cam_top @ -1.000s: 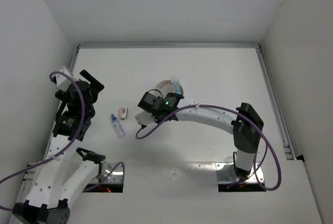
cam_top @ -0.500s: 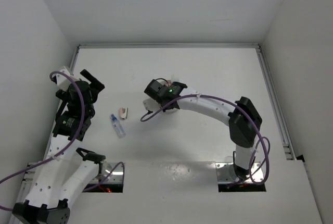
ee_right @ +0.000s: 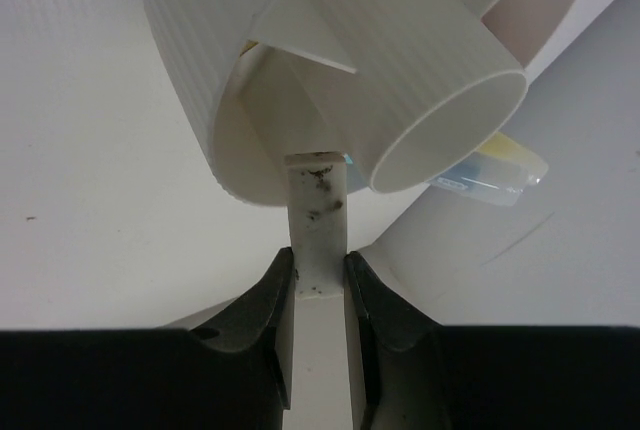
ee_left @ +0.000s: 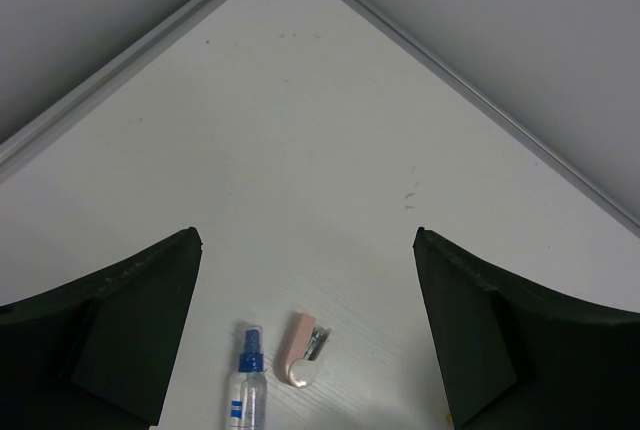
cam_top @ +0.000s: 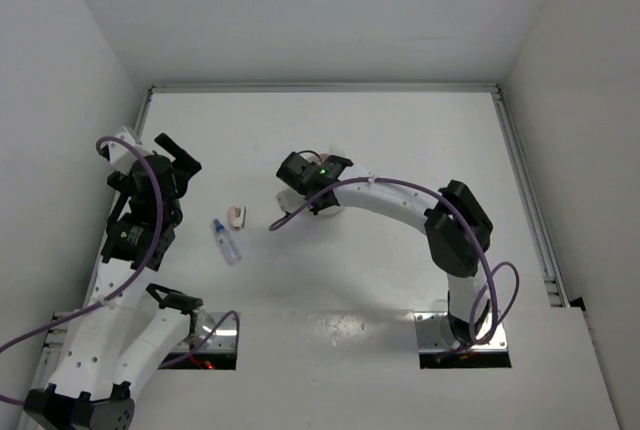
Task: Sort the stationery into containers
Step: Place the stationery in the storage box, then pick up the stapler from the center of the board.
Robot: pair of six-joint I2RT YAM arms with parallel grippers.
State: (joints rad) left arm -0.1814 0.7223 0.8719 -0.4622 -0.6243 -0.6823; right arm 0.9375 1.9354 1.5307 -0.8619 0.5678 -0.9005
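Here, bowl (ee_right: 300, 70): white, divided, midway between left and right edges; blue-and-yellow piece (ee_right: 490, 170) inside, beside centre cup (ee_right: 450, 130).
Right gripper (ee_right: 318, 285): clamped on white block (ee_right: 318, 210) at bowl wall.
Left gripper (ee_left: 307, 250): fingers apart.

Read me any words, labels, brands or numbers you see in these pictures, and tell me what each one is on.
No text can be read.
On the clear blue-capped bottle: a blue label mark, too small to read.
On the yellow and blue item, right wrist view: print blurred.
On the white flat block: dark smudges, no letters.
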